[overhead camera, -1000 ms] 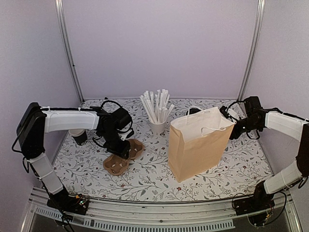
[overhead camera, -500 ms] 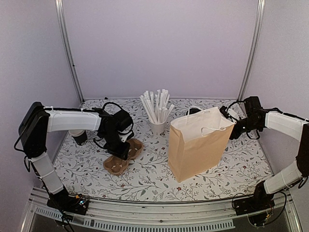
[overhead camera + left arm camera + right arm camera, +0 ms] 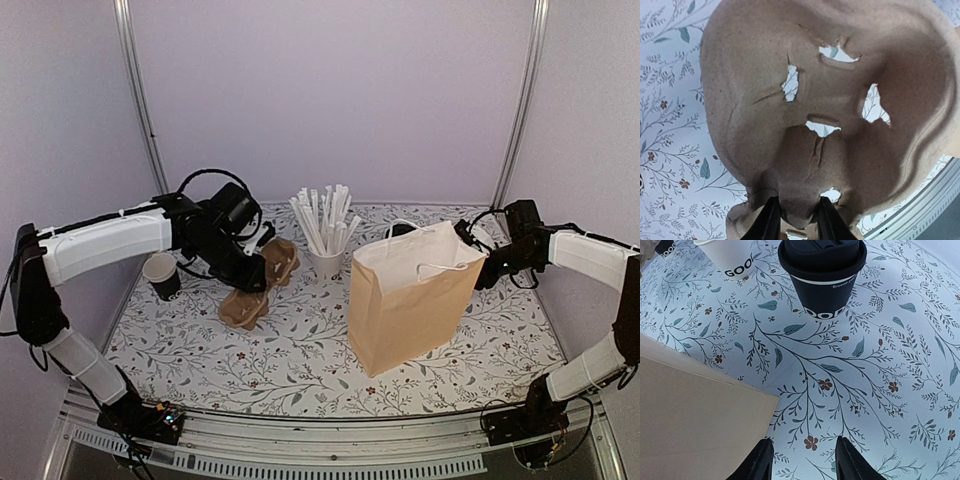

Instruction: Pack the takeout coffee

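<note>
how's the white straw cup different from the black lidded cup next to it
The white straw cup is white with dark lettering; the black lidded cup is black with white lettering. The white straw cup stands open, full of paper-wrapped straws; the black lidded cup is closed by a black lid. Both stand upright on the floral table cover, with similar printed lettering.

The counter point(image 3: 300, 350), white and printed with leafy sprigs, carries an upright tan paper bag with white handles point(image 3: 410, 305), a white paper cup of wrapped straws point(image 3: 325, 262) just beside it, a small black paper cup with a white lid point(image 3: 161, 276) near the left edge, and a lidded black paper cup point(image 3: 822, 280) near the white one
</note>
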Controlling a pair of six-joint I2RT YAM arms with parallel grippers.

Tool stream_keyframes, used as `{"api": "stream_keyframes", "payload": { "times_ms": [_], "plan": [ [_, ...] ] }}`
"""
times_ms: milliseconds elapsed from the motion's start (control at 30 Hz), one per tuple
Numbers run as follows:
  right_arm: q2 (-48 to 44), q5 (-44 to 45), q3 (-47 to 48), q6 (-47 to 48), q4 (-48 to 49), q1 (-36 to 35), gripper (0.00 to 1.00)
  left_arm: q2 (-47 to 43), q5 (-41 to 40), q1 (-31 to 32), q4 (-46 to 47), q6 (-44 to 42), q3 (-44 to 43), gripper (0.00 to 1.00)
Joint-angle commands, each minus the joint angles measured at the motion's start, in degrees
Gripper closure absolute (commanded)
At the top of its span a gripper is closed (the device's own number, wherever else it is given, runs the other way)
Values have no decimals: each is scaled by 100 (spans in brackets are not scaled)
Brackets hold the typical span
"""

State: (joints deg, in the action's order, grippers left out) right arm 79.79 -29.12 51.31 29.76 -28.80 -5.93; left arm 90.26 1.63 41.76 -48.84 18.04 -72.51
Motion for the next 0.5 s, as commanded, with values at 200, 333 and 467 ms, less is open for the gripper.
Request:
{"api": "stream_keyframes", "payload": {
  "times_ms": [200,333,467],
  "plan": [
    [-199,-1306,34,515,-502,-472,54,-974,192,138,60,-422,-1152,73],
    [-33,-1757,240,658,-874,-845,53,-1159,405,386,217,-570,-1758,73],
    [271,-2282,567,965,-1475,-1176,52,-1269,412,772,531,-639,-2193,75]
  ]
}}
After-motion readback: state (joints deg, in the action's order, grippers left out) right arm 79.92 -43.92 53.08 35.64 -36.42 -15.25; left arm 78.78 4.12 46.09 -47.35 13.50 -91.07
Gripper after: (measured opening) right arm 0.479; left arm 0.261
